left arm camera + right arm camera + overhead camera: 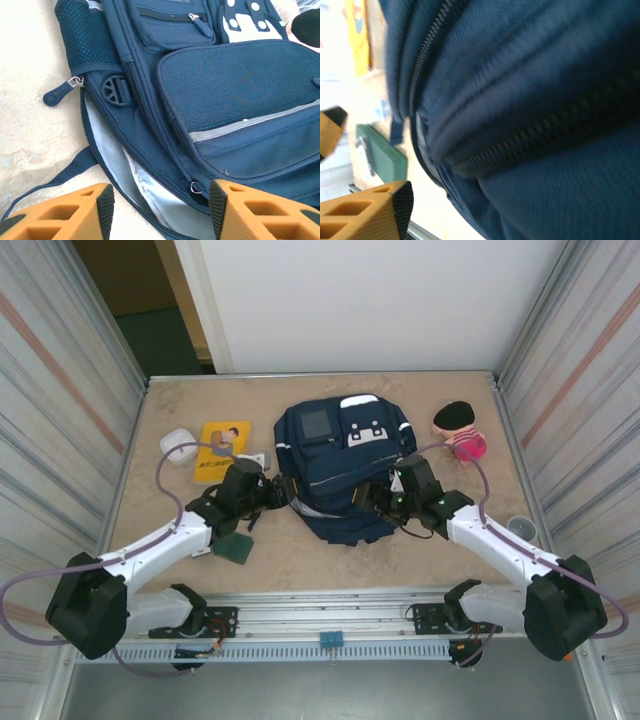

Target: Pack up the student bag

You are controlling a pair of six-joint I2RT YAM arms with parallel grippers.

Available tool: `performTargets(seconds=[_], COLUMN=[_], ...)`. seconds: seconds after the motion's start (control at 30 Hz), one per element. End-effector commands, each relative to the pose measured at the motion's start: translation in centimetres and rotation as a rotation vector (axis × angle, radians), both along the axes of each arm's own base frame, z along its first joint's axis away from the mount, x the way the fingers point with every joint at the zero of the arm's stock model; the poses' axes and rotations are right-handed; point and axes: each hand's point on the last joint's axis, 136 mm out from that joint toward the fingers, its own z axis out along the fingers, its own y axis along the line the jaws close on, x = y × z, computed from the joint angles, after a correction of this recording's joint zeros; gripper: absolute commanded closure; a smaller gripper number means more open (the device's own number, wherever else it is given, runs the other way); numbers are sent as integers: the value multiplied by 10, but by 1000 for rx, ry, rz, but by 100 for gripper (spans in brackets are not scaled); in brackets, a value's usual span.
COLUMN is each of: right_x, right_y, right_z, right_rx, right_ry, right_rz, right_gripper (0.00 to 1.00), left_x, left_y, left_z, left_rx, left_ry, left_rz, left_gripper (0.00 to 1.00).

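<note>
The student bag (pixel 340 465), a navy backpack with a grey square patch and a white patch, lies flat mid-table. My left gripper (pixel 278 490) is at its left edge. In the left wrist view it (pixel 162 210) stands open over the unzipped main opening (pixel 145 195), where pale lining shows; nothing is between the fingers. A zipper pull (pixel 59 93) lies on the table beside the mesh side pocket. My right gripper (pixel 383 498) presses against the bag's lower right side. Two orange fingers show at the left and the jaws are open, with blurred bag fabric (pixel 530 125) close in front.
A yellow book (pixel 222 448) and a white object (pixel 178 445) lie left of the bag. A green flat item (pixel 237 545) sits under my left arm. A pink toy with a black top (pixel 458 430) stands at the back right, and a small cup (pixel 520 528) by the right wall.
</note>
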Motion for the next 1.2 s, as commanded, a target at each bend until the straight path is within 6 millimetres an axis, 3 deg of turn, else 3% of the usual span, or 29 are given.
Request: performTargets(seconds=[0.0,0.1,0.2,0.33,0.43,0.67,0.8,0.93,1.07,1.17], right_x=[-27,-38,-51,-51,-29,51,96,136,166,181], right_y=[-16,-28,-24,-17,3,85,132,155,149,125], right_z=[0,7,29,78,102,110,93,64,13,-30], right_rx=[-84,-118,-69,-58,-30,36,57,54,-8,-46], right_ry=[102,116,104,-51,-193,-351,-372,-342,-248,-176], right_rz=[13,1,38,107,153,274,304,268,199,118], right_gripper=[24,23,25,29,31,34,37,37,37,37], left_x=[12,19,27,40,52,84,102,122,142,157], left_y=[1,6,14,36,60,120,142,160,169,170], left_z=[14,16,20,28,35,36,26,9,-9,-25], left_rx=[21,32,10,-1,8,69,77,92,112,137], left_ry=[-42,-42,-40,-59,-76,-57,-8,50,125,160], left_rz=[26,39,53,95,149,270,303,315,303,289], left_gripper=[45,44,44,43,43,41,42,42,42,42])
